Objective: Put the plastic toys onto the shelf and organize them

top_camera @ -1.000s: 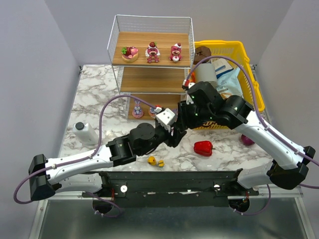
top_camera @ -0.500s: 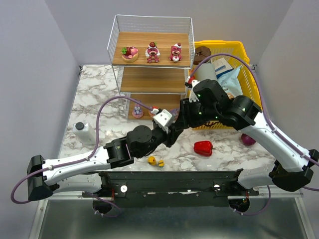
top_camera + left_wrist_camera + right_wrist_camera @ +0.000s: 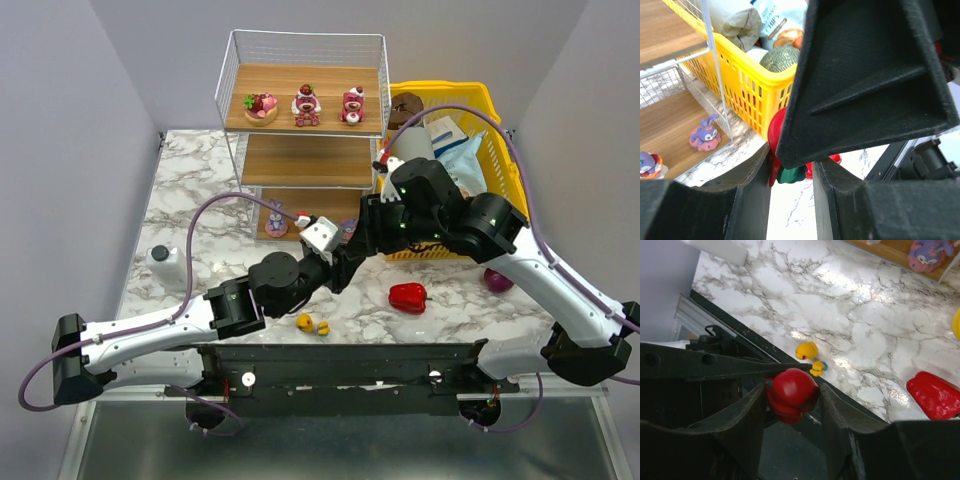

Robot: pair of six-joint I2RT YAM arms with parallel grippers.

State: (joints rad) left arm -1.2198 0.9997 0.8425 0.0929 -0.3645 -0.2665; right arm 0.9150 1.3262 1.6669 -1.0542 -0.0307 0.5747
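My right gripper (image 3: 792, 391) is opening around a small red duck (image 3: 794, 384) above the table's near edge. My left gripper (image 3: 792, 167) is closed on the duck. The two grippers meet in the top view, left (image 3: 343, 265) and right (image 3: 362, 240). Two yellow ducks (image 3: 305, 322) (image 3: 806, 350) lie on the marble below. The shelf (image 3: 305, 140) holds a strawberry cake (image 3: 261, 106) and two pink bears (image 3: 306, 105) on top, and purple bunnies (image 3: 276, 222) (image 3: 705, 136) on the bottom board.
A red bell pepper (image 3: 407, 296) lies right of the grippers. A yellow basket (image 3: 500, 120) full of packets stands right of the shelf. A dark purple ball (image 3: 496, 279) sits by the basket. A white bottle (image 3: 172, 265) lies at the left.
The left arm has risen slightly. The right gripper has begun to open around the red duck and shifted a little toward the shelf.
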